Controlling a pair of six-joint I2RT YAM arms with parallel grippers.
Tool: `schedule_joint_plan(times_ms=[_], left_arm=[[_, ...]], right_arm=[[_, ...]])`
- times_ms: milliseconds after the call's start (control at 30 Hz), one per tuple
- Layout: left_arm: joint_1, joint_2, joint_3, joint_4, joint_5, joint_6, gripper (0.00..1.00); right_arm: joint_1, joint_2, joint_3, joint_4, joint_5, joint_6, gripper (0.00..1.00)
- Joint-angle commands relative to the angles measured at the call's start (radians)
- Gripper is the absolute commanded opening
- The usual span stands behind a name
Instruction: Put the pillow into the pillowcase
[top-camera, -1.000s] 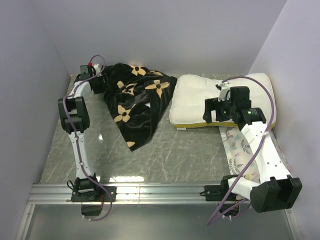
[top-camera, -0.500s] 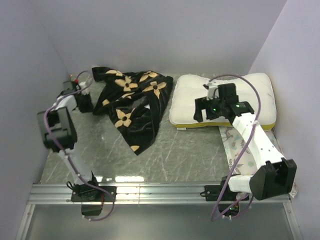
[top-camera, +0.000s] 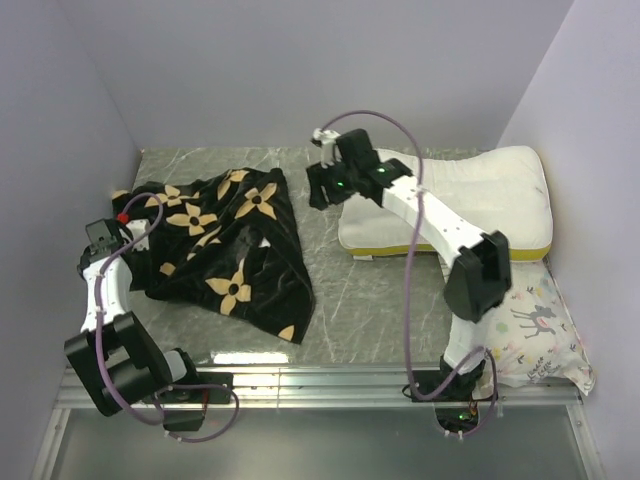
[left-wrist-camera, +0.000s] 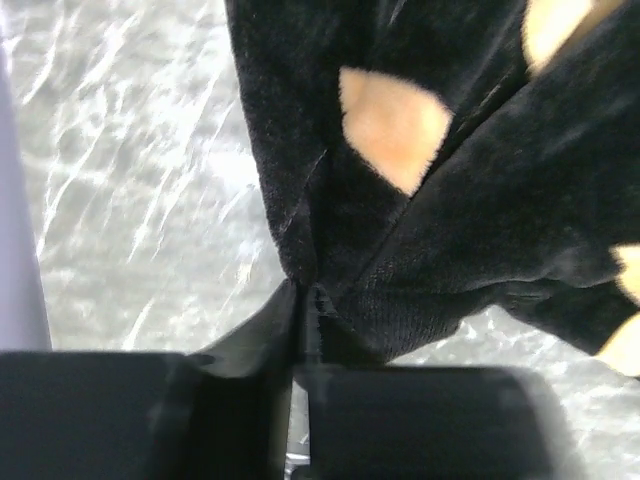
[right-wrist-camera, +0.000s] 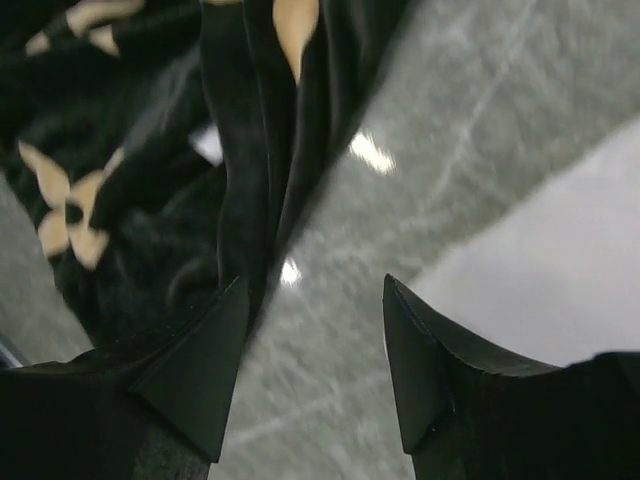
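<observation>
Looking at the top view: pillowcase (top-camera: 225, 250) lies spread and rumpled on the bench (top-camera: 370, 290), left half of the frame, flower print up. Pillow (top-camera: 480, 200) is flat at upper right, yellow band along its lower edge, well apart from the pillowcase and not inside it.

Left arm (top-camera: 100, 290) curls along the left edge of the frame. My left wrist view shows the left jaws closed, pinching a fold of black plush (left-wrist-camera: 450, 220) right at the fabric's edge, with marble bench (left-wrist-camera: 130, 180) showing to the left.

Right arm (top-camera: 430, 215) reaches across the pillow's left end toward upper centre. Right jaws are parted. In the right wrist view only bare bench (right-wrist-camera: 330, 250) shows between them, and the pillowcase edge (right-wrist-camera: 150, 230) runs just beside the left-hand finger (right-wrist-camera: 195, 380). I can't tell if it touches.

Deer-print pillow (top-camera: 540, 330) sits at lower right, partly under the right arm.
</observation>
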Motion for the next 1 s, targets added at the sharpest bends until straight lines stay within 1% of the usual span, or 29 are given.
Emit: schedule_joint_plan(times_ms=[0,33,67,100,133,200,233,300,400,433,533,567,600,667,733,767,833,867,933,967], left_arm=[[0.027,-0.062,0.018,-0.081,-0.036,0.082,0.17],[0.031,-0.063,0.033,-0.1,-0.008,0.083,0.31],[0.045,-0.06,0.073,-0.123,0.028,0.085,0.46],[0.051,-0.06,0.096,-0.155,0.099,0.086,0.66],[0.063,-0.059,0.143,-0.176,0.148,0.092,0.72],[0.066,-0.057,0.183,-0.187,0.235,0.094,0.83],[0.066,-0.053,0.197,-0.178,0.253,0.077,0.86],[0.065,-0.04,0.227,-0.136,0.294,0.054,0.89],[0.066,0.025,0.257,-0.117,0.314,0.005,0.88],[0.066,0.062,0.263,-0.109,0.319,-0.015,0.88],[0.068,0.105,0.265,-0.076,0.335,-0.032,0.88],[0.065,0.108,0.26,-0.062,0.34,-0.038,0.89],[0.066,0.115,0.254,-0.045,0.342,-0.042,0.94],[0.065,0.142,0.242,0.007,0.325,-0.065,0.96],[0.065,0.183,0.24,0.032,0.317,-0.084,0.95],[0.065,0.199,0.236,0.062,0.299,-0.093,0.95],[0.066,0.236,0.221,0.09,0.29,-0.111,0.93],[0.063,0.248,0.214,0.102,0.287,-0.116,0.92],[0.063,0.283,0.191,0.15,0.25,-0.133,0.89],[0.065,0.297,0.185,0.164,0.236,-0.135,0.85]], right_arm=[[0.081,0.117,0.146,0.043,0.056,0.059,0.62],[0.1,0.149,0.221,0.035,0.065,0.054,0.62],[0.116,0.215,0.261,0.031,0.1,0.044,0.62],[0.135,0.246,0.298,0.023,0.117,0.041,0.62],[0.165,0.304,0.371,0.017,0.128,0.037,0.62],[0.196,0.359,0.477,0.005,0.155,0.028,0.64],[0.227,0.41,0.508,0.003,0.166,0.024,0.64],[0.256,0.456,0.572,0.011,0.215,-0.002,0.65],[0.304,0.54,0.629,0.034,0.26,-0.044,0.66],[0.313,0.578,0.637,0.041,0.292,-0.051,0.66],[0.334,0.64,0.665,0.063,0.326,-0.074,0.66],[0.342,0.651,0.665,0.069,0.326,-0.082,0.67],[0.345,0.66,0.66,0.087,0.33,-0.087,0.67],[0.353,0.691,0.656,0.107,0.375,-0.11,0.68],[0.357,0.727,0.665,0.129,0.412,-0.125,0.68],[0.357,0.738,0.672,0.132,0.46,-0.131,0.66],[0.353,0.758,0.686,0.143,0.507,-0.122,0.61],[0.348,0.76,0.688,0.143,0.522,-0.105,0.55],[0.342,0.743,0.665,0.164,0.576,-0.101,0.49],[0.339,0.738,0.656,0.172,0.591,-0.098,0.42]])
